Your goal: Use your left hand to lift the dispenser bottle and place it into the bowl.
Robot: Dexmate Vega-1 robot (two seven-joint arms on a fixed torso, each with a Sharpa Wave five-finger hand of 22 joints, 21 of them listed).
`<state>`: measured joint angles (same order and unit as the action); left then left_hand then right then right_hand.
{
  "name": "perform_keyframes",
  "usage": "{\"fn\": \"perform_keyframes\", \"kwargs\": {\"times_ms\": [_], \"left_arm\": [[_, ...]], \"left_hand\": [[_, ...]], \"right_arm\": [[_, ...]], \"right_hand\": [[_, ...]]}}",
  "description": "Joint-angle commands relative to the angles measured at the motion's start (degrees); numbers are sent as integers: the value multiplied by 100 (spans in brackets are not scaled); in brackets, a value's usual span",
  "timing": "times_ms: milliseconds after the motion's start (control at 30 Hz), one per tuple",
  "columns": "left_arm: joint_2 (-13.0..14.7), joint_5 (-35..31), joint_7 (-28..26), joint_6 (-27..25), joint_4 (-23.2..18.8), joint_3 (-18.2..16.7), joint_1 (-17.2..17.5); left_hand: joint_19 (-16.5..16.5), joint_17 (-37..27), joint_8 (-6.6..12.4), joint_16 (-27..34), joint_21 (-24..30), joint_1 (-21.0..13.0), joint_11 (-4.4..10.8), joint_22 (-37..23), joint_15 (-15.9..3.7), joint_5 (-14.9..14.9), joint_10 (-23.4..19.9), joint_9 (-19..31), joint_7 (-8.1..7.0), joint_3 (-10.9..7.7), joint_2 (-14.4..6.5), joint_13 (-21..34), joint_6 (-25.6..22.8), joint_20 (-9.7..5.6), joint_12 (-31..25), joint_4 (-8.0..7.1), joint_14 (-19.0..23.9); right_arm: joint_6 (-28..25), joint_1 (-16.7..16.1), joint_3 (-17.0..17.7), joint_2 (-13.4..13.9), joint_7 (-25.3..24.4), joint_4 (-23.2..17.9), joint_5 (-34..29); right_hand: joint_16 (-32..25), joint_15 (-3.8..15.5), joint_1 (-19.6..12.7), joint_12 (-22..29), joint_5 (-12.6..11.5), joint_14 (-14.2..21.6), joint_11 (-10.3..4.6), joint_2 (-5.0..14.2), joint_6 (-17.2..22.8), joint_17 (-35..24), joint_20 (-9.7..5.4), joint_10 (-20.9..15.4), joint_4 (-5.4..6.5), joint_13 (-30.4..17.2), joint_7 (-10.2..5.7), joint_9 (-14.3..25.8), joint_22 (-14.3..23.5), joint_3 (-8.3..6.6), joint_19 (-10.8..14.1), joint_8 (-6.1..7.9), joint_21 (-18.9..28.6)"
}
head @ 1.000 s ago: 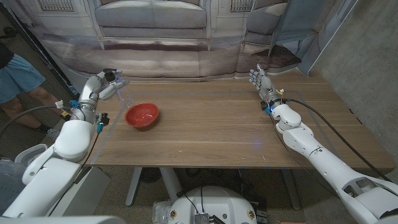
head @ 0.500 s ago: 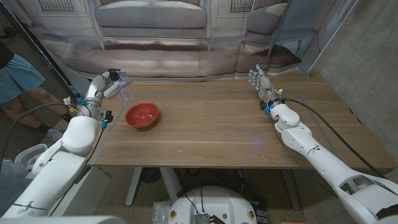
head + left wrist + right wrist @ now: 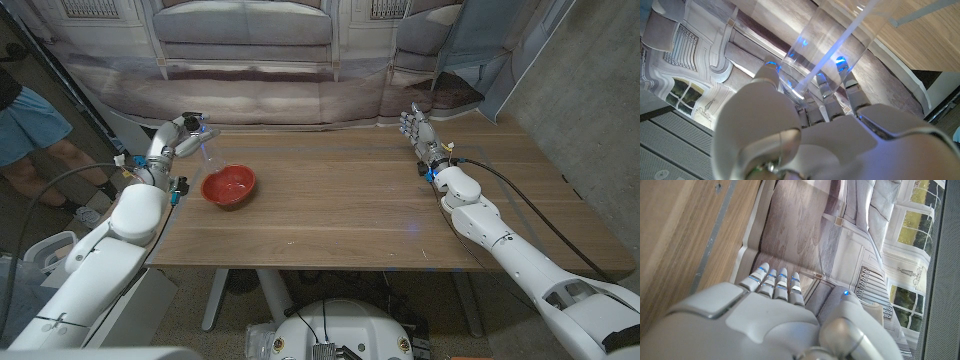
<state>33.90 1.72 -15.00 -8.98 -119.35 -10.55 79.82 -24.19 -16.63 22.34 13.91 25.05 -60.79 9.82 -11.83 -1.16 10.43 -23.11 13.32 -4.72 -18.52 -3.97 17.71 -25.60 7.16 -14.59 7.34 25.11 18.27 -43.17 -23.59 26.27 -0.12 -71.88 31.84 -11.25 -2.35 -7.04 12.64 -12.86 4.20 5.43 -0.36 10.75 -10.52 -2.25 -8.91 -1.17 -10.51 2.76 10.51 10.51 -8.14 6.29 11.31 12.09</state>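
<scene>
We see the left hand (image 3: 178, 137) raised above the desk (image 3: 380, 210) at its far left corner, its fingers (image 3: 826, 92) wrapped around the clear dispenser bottle (image 3: 206, 147) — the bottle hangs lifted off the wood, just beyond the far rim of the red bowl (image 3: 229, 186). In the left wrist view the transparent body (image 3: 832, 45) sits between thumb and fingers, a thin tube running through it. The bowl stands on the desk near its left edge. Well apart, the right hand (image 3: 419, 131) stands at the far right, fingers straight and close together, holding nothing.
</scene>
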Motion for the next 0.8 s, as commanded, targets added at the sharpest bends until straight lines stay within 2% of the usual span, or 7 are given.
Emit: {"fn": "perform_keyframes", "kwargs": {"times_ms": [33,800], "left_arm": [[2,62,-40,48,173,197,-105],[-66,130,-168,65,459,506,-207]], "left_hand": [[34,-32,40,-13,45,-66,-10,-29,-360,27,-21,-6,-38,-43,-99,33,-16,-14,20,-2,101],[80,-41,44,-22,55,-64,1,-30,-329,27,-34,-8,-29,-57,-103,53,-20,-31,37,-6,91]], "right_arm": [[-6,41,-9,-14,27,48,11],[-44,42,-10,-19,29,74,37]], "right_hand": [[21,10,-25,1,23,45,-12,60,30,-25,2,-36,-5,-21,-9,18,21,-3,36,-4,-15],[23,8,-21,-4,24,49,-19,66,31,-26,0,-36,-10,-21,-7,18,22,4,34,-6,-20]]}}
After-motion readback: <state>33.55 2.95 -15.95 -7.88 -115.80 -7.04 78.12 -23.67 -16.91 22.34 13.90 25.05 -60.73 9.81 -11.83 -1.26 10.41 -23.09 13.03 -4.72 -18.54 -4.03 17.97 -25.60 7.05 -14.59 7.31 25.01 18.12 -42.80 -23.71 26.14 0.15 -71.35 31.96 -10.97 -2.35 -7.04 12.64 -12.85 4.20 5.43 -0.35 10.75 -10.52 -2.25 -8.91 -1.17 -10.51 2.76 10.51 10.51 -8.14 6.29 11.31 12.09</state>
